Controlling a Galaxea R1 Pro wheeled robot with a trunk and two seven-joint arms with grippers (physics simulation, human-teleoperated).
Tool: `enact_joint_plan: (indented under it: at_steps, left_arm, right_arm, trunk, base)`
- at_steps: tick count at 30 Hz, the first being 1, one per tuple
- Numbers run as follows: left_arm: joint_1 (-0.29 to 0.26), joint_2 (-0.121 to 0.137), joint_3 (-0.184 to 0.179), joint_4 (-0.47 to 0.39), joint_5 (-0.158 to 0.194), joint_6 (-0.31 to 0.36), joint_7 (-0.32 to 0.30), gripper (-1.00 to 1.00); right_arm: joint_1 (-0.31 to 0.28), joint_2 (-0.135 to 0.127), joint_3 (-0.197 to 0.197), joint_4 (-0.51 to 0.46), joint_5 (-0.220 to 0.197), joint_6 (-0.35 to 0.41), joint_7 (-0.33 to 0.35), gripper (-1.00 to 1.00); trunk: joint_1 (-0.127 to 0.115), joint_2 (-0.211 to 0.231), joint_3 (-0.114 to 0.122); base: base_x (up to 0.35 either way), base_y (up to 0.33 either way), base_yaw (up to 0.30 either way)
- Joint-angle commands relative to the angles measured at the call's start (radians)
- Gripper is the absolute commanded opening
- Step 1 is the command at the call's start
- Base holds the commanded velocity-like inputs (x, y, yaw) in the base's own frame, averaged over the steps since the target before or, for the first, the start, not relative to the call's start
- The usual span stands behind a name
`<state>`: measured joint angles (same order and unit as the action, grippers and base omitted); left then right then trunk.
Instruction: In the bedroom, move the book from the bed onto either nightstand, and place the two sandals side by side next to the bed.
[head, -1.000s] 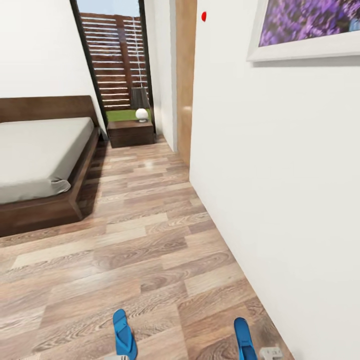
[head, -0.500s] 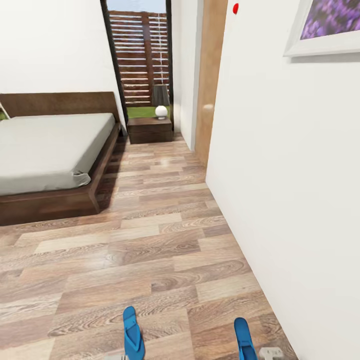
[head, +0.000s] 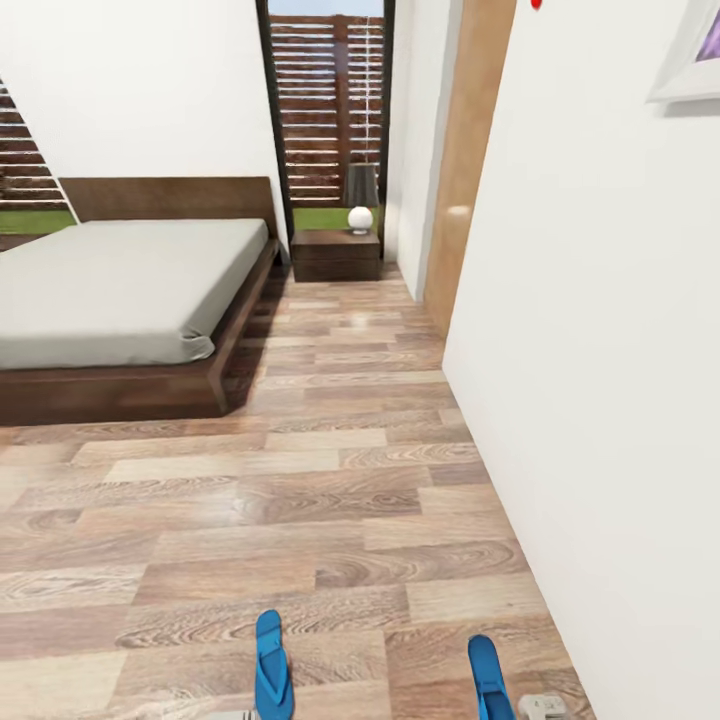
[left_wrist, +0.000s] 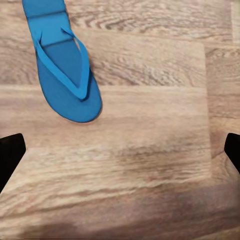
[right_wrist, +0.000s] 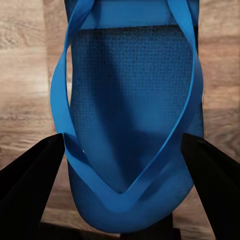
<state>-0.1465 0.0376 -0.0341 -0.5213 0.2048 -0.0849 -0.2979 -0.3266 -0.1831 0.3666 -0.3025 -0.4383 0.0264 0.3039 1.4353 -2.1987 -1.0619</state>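
At the foot of the bedroom's long wooden floor, we are looking toward the bed with its pale mattress, and toward a nightstand standing beside the headboard under the tall window. A small round white lamp is sitting on that surface.

We are judging the task to be in its early part. Both sandals are showing at the near edge of the head view: the left sandal and the right sandal, well apart from each other and well apart from the bed. Neither is lying next to the bed yet, so that placing is still ahead of us. We are not finding the book on the part of the mattress that the head camera is taking in, and nothing like a book is lying on the nightstand, so we are counting that step as undone too.

The wrist cameras are adding what the head view is cutting off. In the left wrist view, the left gripper is holding its fingers wide apart with nothing between them, and the left sandal is lying on the planks beyond the tips, untouched. In the right wrist view, the right gripper is standing with its dark fingers on either side of the right sandal; whether they are pressing on the sole or merely flanking it, we cannot tell.
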Motion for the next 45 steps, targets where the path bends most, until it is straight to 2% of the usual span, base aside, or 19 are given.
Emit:
enact_joint_plan:
  at_steps: [1, 29, 45]
  left_arm:
    - [-0.001, 0.001, -0.004, 0.001, 0.008, -0.003, -0.002, 1.00]
    - [-0.001, 0.001, -0.004, 0.001, 0.008, -0.003, -0.002, 1.00]
    - [-0.001, 0.001, -0.003, 0.001, 0.008, -0.003, -0.002, 1.00]
  right_arm:
    - [0.000, -0.001, 0.005, -0.001, -0.009, 0.003, 0.001, -1.00]
    - [0.000, -0.001, 0.005, 0.000, -0.008, 0.003, 0.001, -1.00]
    - [0.000, -0.001, 0.005, 0.000, -0.008, 0.003, 0.000, -1.00]
  trunk:
    - [0.000, 0.000, -0.002]
    - [0.000, 0.000, -0.025]
    - [0.000, 0.000, -0.027]
  base:
    - [0.006, -0.006, 0.241]
    - [0.060, -0.021, 0.238]
    - [0.027, -0.067, 0.020]
